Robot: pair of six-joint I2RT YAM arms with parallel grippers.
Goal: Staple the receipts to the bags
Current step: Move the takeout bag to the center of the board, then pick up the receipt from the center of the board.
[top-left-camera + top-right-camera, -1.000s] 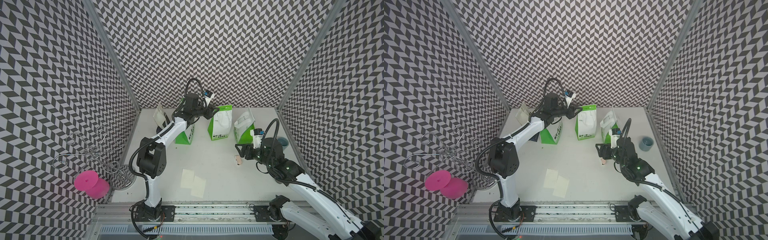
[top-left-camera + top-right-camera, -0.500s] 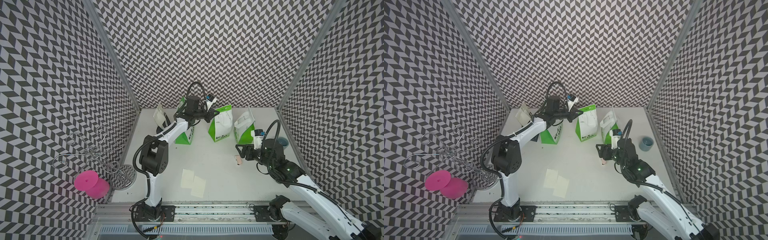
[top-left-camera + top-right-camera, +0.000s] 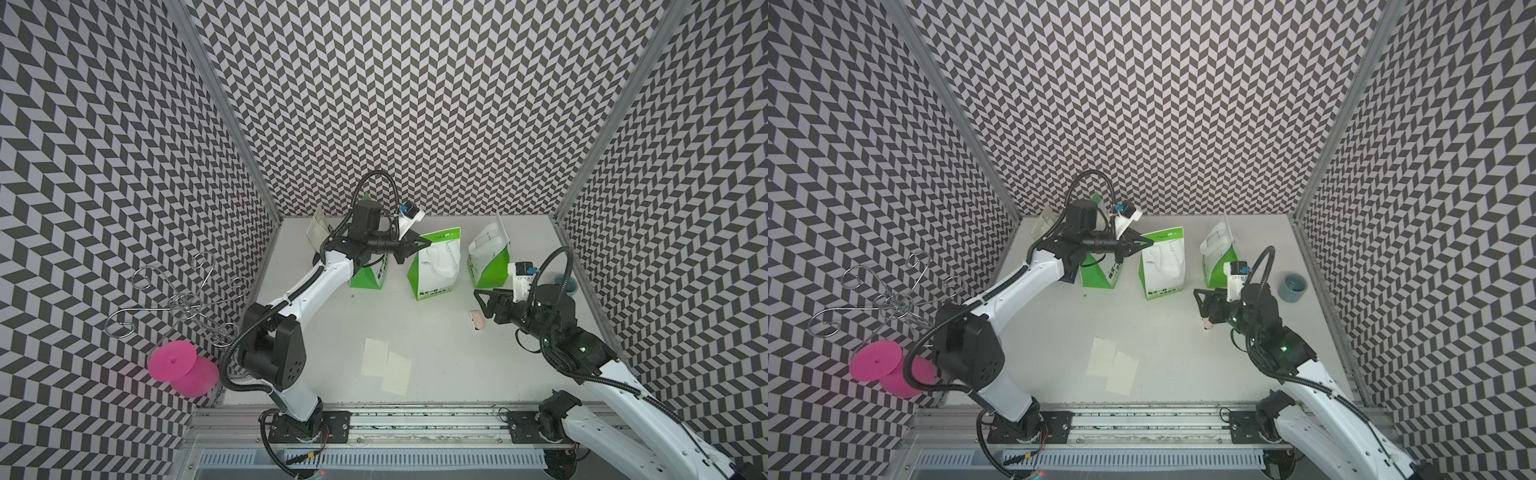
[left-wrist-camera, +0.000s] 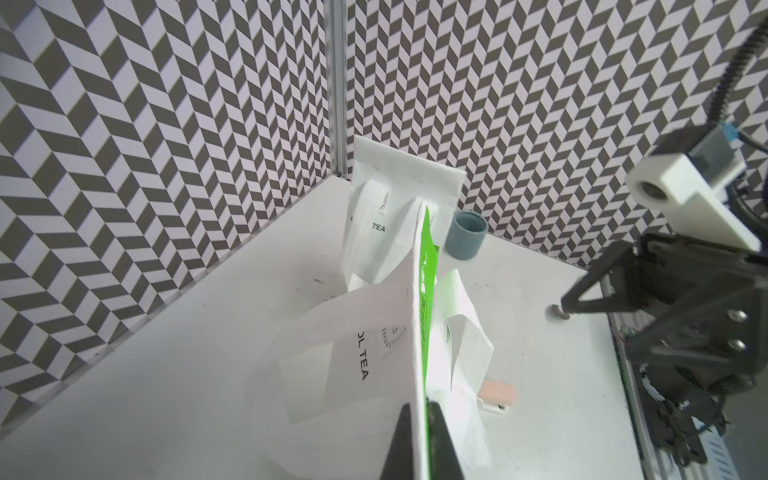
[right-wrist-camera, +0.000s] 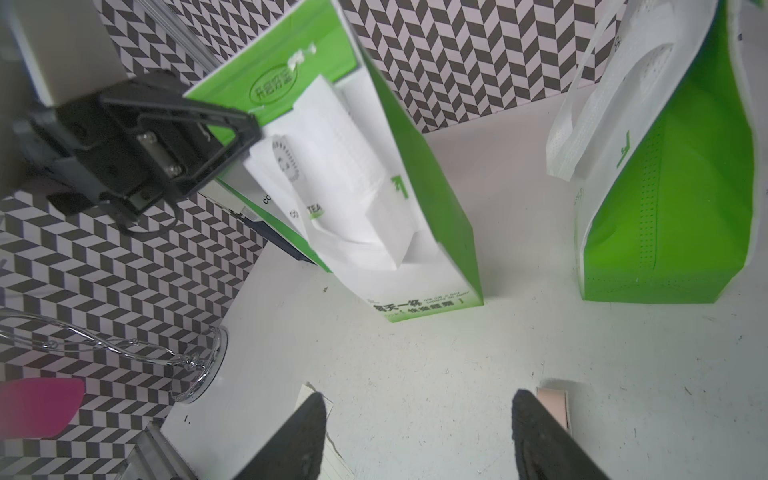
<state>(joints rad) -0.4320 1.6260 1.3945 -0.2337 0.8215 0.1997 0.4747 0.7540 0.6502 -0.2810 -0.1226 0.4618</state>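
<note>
At the back of the white table (image 3: 457, 374), the top edge of the middle green-and-white paper bag (image 3: 436, 266) has just been pinched by the left gripper (image 3: 415, 246), and the bag is being pulled forward. The right gripper (image 5: 417, 399) is held spread beside the small pinkish stapler (image 3: 477, 321). Two cream paper receipts (image 3: 386, 365) lie near the front.

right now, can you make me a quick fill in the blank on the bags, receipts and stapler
1. The left fingers are shut on the top edge of a ____ bag.
2. The right fingers are ____ and hold nothing.
3. ____ receipts lie flat on the table.
4. The stapler lies on the table nearest the ____ fingers.
Missing words: green; open; two; right.
</note>
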